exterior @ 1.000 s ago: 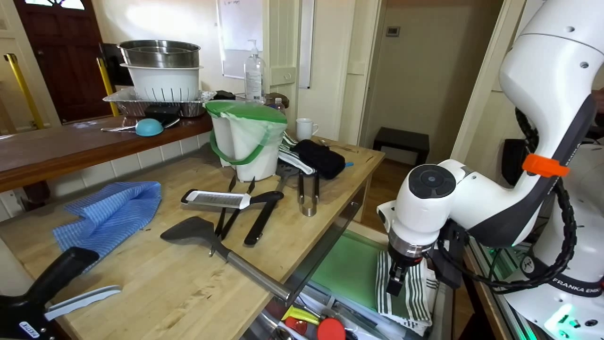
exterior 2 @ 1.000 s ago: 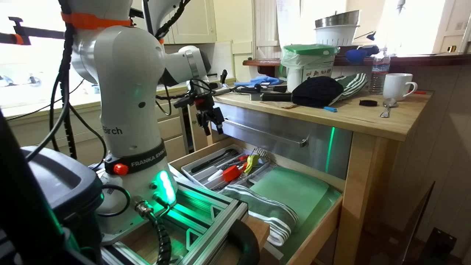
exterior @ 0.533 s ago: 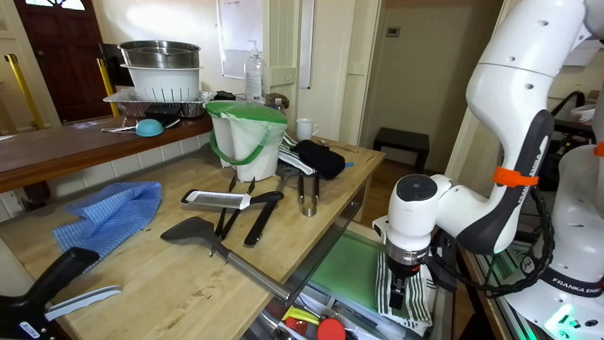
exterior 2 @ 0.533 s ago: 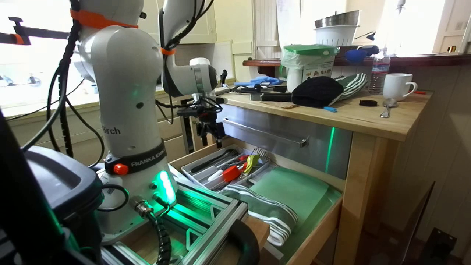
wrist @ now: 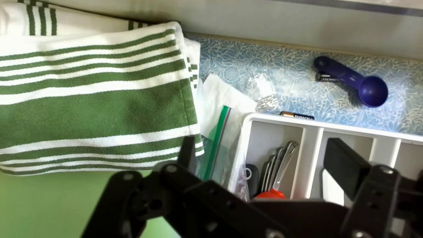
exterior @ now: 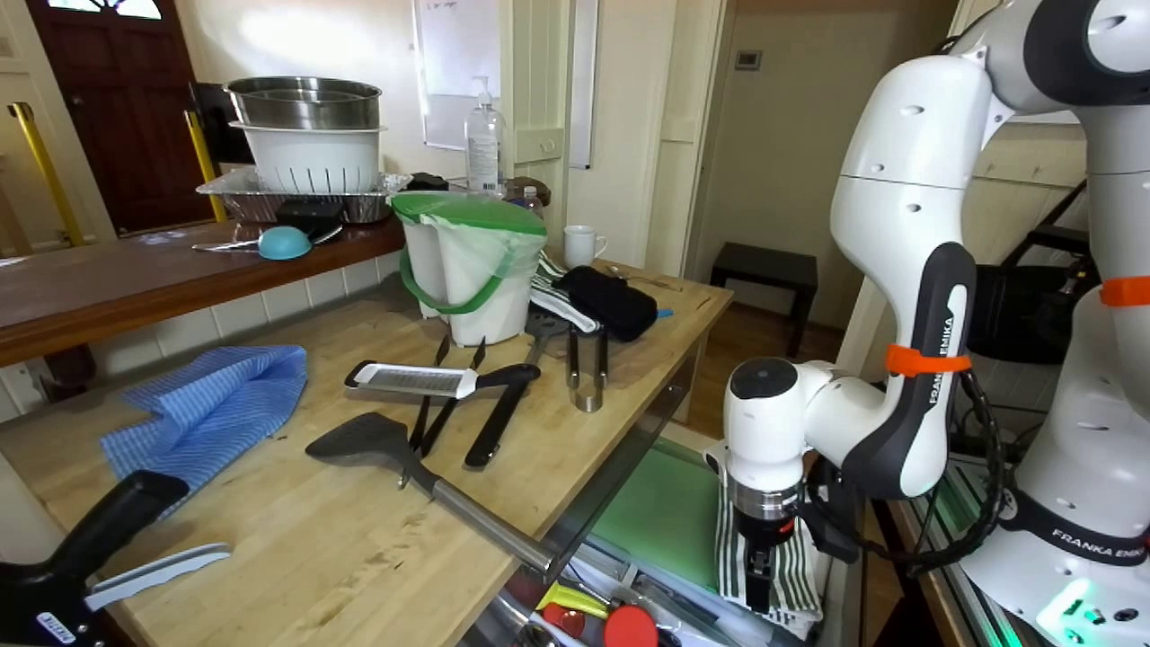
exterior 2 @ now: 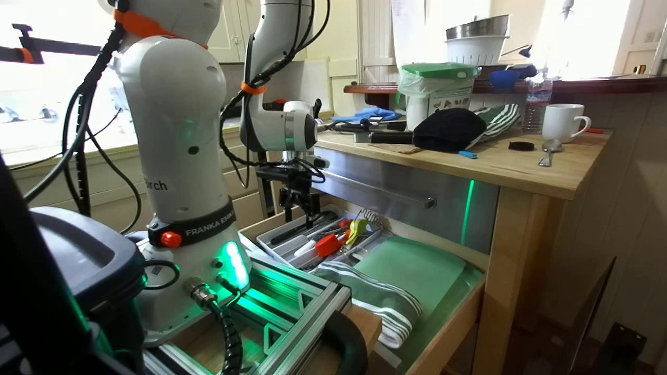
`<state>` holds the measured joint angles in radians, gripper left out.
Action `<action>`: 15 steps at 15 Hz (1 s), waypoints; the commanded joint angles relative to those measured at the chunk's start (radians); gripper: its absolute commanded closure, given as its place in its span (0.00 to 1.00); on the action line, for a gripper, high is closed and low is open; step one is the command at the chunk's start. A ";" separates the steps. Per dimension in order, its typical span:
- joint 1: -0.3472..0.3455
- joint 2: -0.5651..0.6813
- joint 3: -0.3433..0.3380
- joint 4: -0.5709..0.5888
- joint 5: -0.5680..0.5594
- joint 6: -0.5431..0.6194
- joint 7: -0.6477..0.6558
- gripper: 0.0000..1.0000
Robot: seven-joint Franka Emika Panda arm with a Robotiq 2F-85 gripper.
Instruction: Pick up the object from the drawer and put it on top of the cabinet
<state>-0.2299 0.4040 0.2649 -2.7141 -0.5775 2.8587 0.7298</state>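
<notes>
The drawer (exterior 2: pixel 451 330) is open below the cabinet with the light plank top (exterior: pixel 296 530). Inside lies the green-and-white striped cloth (wrist: pixel 99 112), which also shows in both exterior views (exterior: pixel 791 562) (exterior 2: pixel 372 297). A utensil tray (wrist: pixel 350 130) beside it holds metal measuring spoons (wrist: pixel 277 165), a red item (exterior 2: pixel 328 245) and a yellow item (exterior 2: pixel 357 232). A dark blue measuring spoon (wrist: pixel 372 91) lies on the patterned lining. My gripper (wrist: pixel 266 157) is open and empty, fingers pointing down above the tray, beside the cloth; it shows in both exterior views (exterior: pixel 759 593) (exterior 2: pixel 300 216).
On the plank top stand a white bin with green lid (exterior: pixel 476 270), a spatula (exterior: pixel 368 440), a grater (exterior: pixel 413 379), tongs (exterior: pixel 588 368), a blue cloth (exterior: pixel 216 395) and a white mug (exterior 2: pixel 563 121). A closed steel drawer front with a handle (exterior 2: pixel 375 190) is above the open drawer.
The arm has extended and my gripper has moved lower, down towards the tray in the drawer. The gripper stays open. The drawer's contents have not moved.
</notes>
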 commanded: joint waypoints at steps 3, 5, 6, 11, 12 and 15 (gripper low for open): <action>0.003 0.014 -0.005 -0.001 -0.014 0.040 -0.001 0.00; 0.071 0.020 -0.066 -0.002 -0.076 0.100 0.076 0.00; 0.123 0.019 -0.112 0.000 -0.121 0.138 0.124 0.00; 0.412 0.025 -0.359 0.024 -0.284 0.287 0.291 0.00; 0.485 0.033 -0.421 0.035 -0.304 0.310 0.327 0.00; 0.659 0.079 -0.565 0.053 -0.312 0.379 0.397 0.00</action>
<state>0.2736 0.4170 -0.1692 -2.6937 -0.8508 3.1615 1.0320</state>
